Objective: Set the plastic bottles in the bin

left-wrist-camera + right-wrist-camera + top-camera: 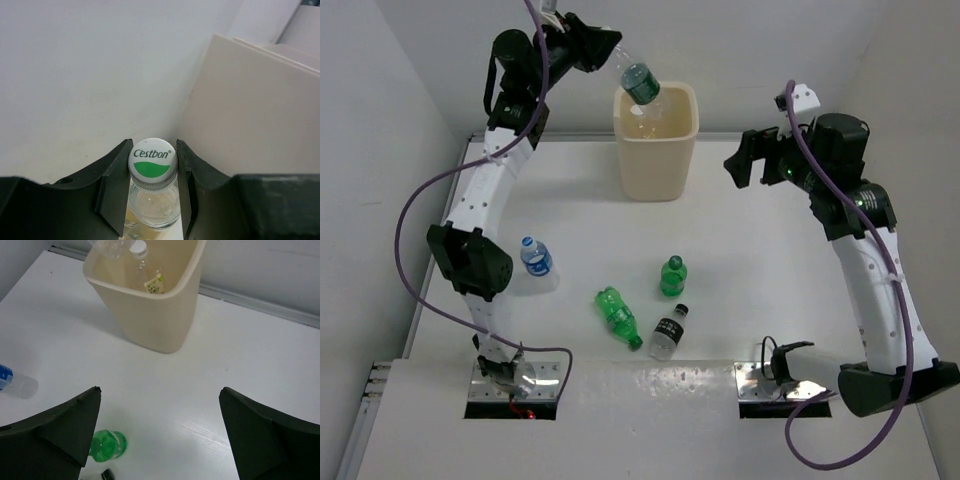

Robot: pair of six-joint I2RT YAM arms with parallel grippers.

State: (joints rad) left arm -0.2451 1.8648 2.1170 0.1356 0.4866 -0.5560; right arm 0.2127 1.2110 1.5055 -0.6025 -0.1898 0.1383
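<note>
My left gripper (603, 52) is shut on the white cap (152, 158) of a clear bottle with a dark green label (639, 82). It holds the bottle tilted, base down, over the open top of the cream bin (656, 150). At least one clear bottle (145, 270) lies inside the bin. My right gripper (740, 160) is open and empty, held high to the right of the bin. On the table are a blue-labelled bottle (536, 257), an upright green bottle (673, 275), a lying green bottle (618, 315) and a dark-labelled bottle (669, 331).
The work area's side wall (260, 110) fills the right of the left wrist view. In the right wrist view the bin (155, 315) is ahead, the green bottle (107, 445) is by the left finger and the blue-labelled bottle (12, 382) is at the left edge.
</note>
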